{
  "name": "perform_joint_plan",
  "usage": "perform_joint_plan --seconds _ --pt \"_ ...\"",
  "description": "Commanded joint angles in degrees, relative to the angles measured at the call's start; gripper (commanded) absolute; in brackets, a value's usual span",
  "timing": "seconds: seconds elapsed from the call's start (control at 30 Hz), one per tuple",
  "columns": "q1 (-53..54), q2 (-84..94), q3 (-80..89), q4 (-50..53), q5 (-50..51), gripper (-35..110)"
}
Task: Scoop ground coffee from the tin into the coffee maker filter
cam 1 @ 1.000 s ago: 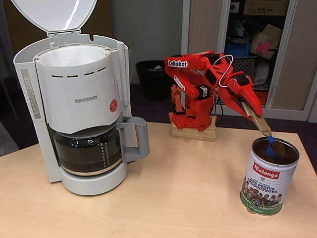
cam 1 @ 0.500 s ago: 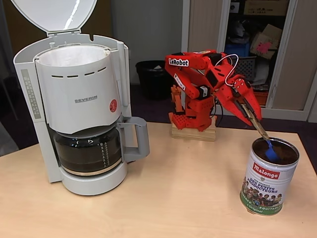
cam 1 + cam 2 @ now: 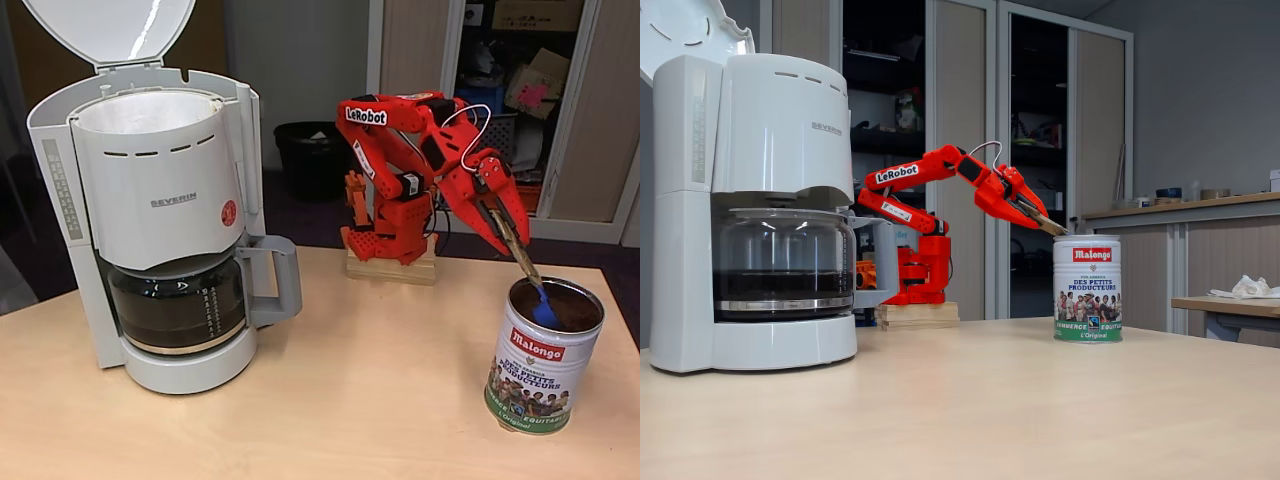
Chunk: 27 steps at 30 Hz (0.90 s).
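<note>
gripper (image 3: pixel 503 222) clamped on the scoop (image 3: pixel 530 280), its blue bowl now deeper in the tin (image 3: pixel 543 357).

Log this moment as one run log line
phase: scooping | gripper: shut on scoop | scoop: blue tip in tin | filter: no grounds visible

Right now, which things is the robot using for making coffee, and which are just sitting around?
For the job: hand, blue scoop, tin, ground coffee, coffee maker filter.

Just sitting around: black bin, shelf boxes.
</note>
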Motion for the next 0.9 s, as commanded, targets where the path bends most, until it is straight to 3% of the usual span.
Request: perform_joint_plan --seconds 0.0,0.57,0.7,0.87 --pt "-0.79 4.66 7.38 -5.71 -0.7 0" --pt "0.79 -9.49 -18.98 13.8 -0.35 0" --pt "0.79 -10.37 -19.07 13.27 -0.44 0" --pt "0.18 -1.67 -4.66 3.78 0.44 0"
